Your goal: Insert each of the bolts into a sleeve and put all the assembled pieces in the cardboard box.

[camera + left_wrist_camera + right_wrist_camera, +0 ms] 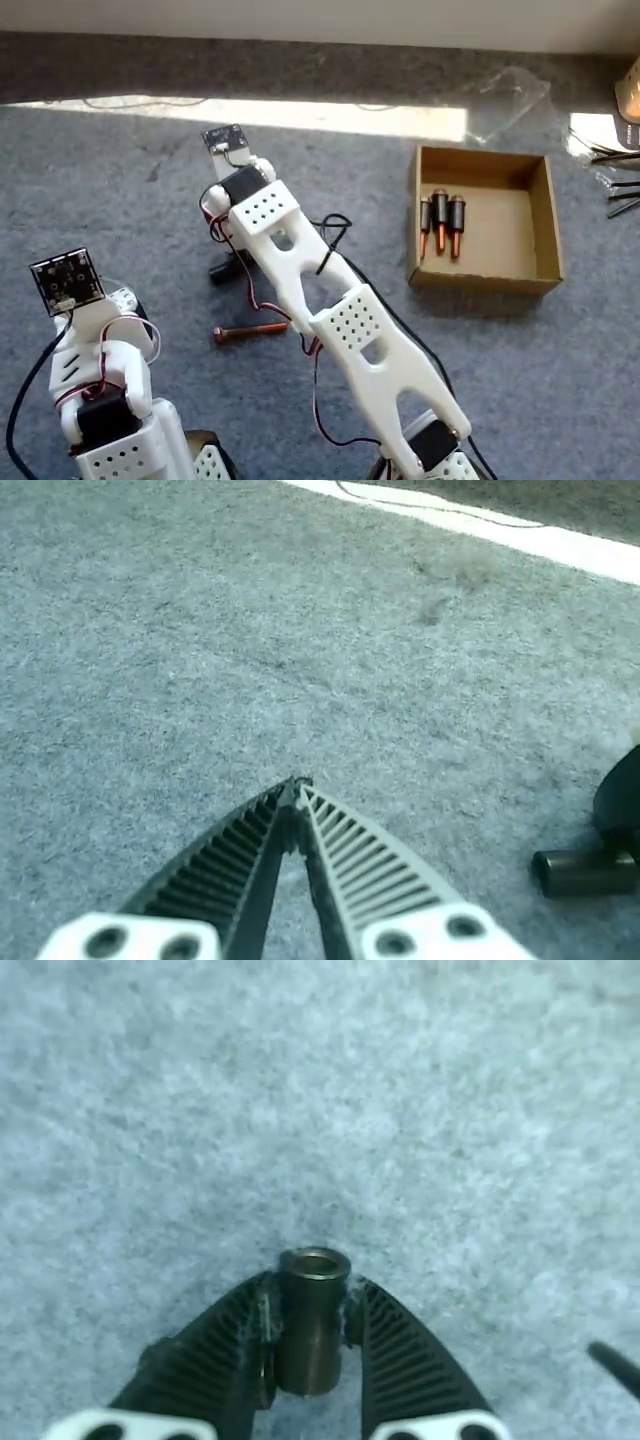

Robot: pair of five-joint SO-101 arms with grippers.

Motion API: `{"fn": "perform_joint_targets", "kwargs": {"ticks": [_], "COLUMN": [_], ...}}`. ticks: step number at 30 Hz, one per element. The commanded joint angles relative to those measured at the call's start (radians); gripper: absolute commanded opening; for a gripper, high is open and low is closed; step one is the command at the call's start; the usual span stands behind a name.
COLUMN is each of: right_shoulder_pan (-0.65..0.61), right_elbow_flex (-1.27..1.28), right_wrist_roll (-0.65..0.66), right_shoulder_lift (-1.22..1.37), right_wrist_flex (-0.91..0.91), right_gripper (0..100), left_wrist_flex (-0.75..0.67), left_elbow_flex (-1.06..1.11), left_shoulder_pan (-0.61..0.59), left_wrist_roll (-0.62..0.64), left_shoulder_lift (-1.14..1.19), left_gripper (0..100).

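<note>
While 3 assembled pieces [441,222] sit in the cardboard box [548,215], 1 bolt [250,330] lies loose; the right gripper [310,1290] clamps a sleeve [312,1325], and the left gripper [295,790] is closed empty.

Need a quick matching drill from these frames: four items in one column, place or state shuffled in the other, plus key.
Column 1
1. loose bolt
2. sleeve
3. left claw
4. assembled pieces

Column 2
a. inside the cardboard box
b. lying on the carpet, in nobody's grip
c. gripped in the right claw
d. shut, holding nothing

Pairs: 1-b, 2-c, 3-d, 4-a
</note>
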Motion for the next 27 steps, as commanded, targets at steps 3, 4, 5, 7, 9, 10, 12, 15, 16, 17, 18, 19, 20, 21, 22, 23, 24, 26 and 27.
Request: {"fn": "perform_joint_targets", "kwargs": {"ticks": [3,4,5,7,9,10,12,15,16,17,18,19,20,21,22,23,24,26,27], "right_shoulder_pan": [0.091,0.104,0.116,0.137,0.168,0.186,0.214,0.245,0.257,0.268,0.278,0.292,0.305,0.314,0.32,0.321,0.321,0.321,0.321], "right_elbow_flex": [-0.093,-0.096,-0.102,-0.102,-0.097,-0.096,-0.094,-0.094,-0.093,-0.093,-0.093,-0.084,-0.053,-0.021,0.008,0.044,0.074,0.148,0.182], "right_wrist_roll": [0.02,0.051,0.087,0.158,0.203,0.209,0.219,0.285,0.308,0.328,0.344,0.353,0.362,0.371,0.384,0.399,0.414,0.436,0.436], "right_shoulder_lift": [-0.079,-0.091,-0.105,-0.124,-0.148,-0.148,-0.15,-0.154,-0.154,-0.15,-0.147,-0.145,-0.154,-0.159,-0.17,-0.185,-0.202,-0.242,-0.263], "right_wrist_flex": [0.045,0.068,0.096,0.147,0.147,0.147,0.147,0.147,0.147,0.148,0.148,0.148,0.148,0.148,0.148,0.148,0.148,0.148,0.148], "right_gripper": [1.9,1.9,1.9,1.9,1.9,1.9,1.9,1.9,1.9,1.9,1.9,1.9,1.9,1.9,1.9,1.9,1.9,1.9,1.9], "left_wrist_flex": [-0.023,-0.023,-0.023,-0.023,-0.023,-0.023,-0.021,-0.023,-0.023,-0.023,-0.023,-0.023,-0.023,-0.023,-0.023,-0.023,-0.023,-0.023,-0.023], "left_elbow_flex": [-0.004,-0.004,-0.004,-0.002,-0.002,-0.002,-0.002,0.004,0.004,0.005,0.007,0.007,0.007,0.007,0.007,0.007,0.007,0.007,0.008], "left_shoulder_pan": [-0.008,-0.007,-0.007,-0.007,0.002,0.012,0.019,0.019,0.019,0.019,0.019,0.019,0.019,0.019,0.019,0.019,0.019,0.019,0.019], "left_wrist_roll": [0.002,0.002,0.002,0.002,0.002,0.002,0.0,0.0,0.0,0.0,0.0,0.0,0.0,0.0,0.0,0.0,0.0,0.0,0.0], "left_shoulder_lift": [-0.01,-0.01,-0.01,-0.01,-0.01,-0.01,-0.01,-0.01,-0.01,-0.01,-0.01,-0.01,-0.01,-0.01,-0.01,-0.01,-0.01,-0.01,-0.01], "left_gripper": [2,2,2,2,2,2,2,2,2,2,2,2,2,2,2,2,2,2,2]}}
